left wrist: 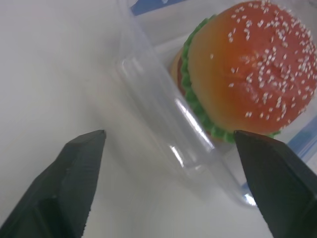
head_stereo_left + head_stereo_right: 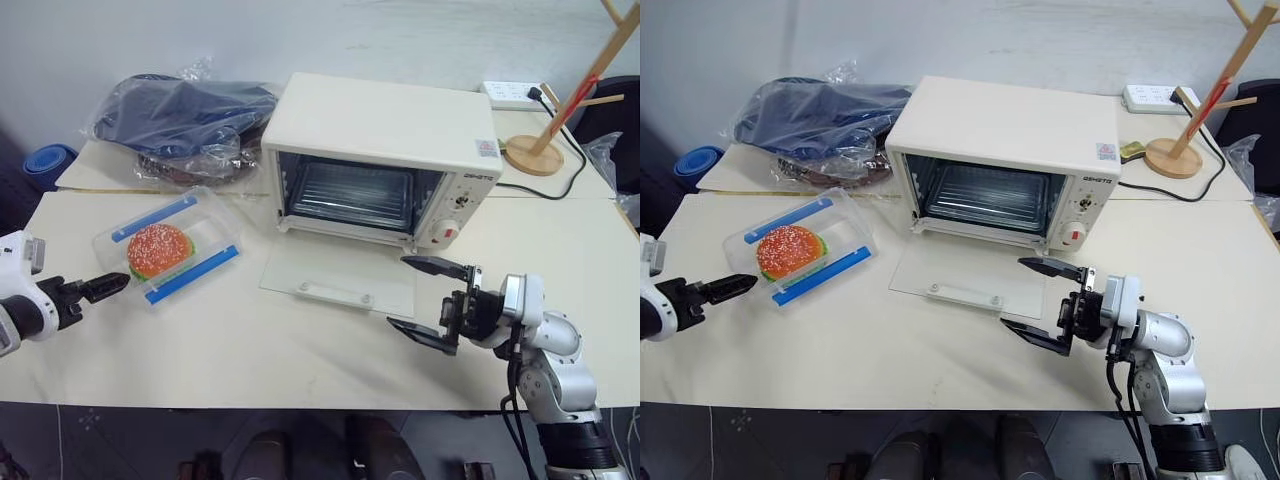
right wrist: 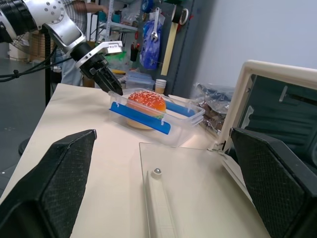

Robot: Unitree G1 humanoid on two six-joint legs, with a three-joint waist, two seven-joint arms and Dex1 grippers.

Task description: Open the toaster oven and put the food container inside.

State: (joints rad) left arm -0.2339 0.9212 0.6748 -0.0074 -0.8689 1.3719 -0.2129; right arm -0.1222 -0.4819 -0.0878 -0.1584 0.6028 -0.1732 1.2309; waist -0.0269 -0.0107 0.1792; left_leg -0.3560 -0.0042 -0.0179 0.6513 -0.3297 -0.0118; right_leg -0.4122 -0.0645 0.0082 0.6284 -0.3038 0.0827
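Boxy cream toaster oven, glass door flat on the desk; left of it the clear ridged food container. Both jaws apart, empty.

It looks like a lab or workshop: plain cream desks against a bare wall, a power strip, and, in the right wrist view, a rack of hanging tools behind.
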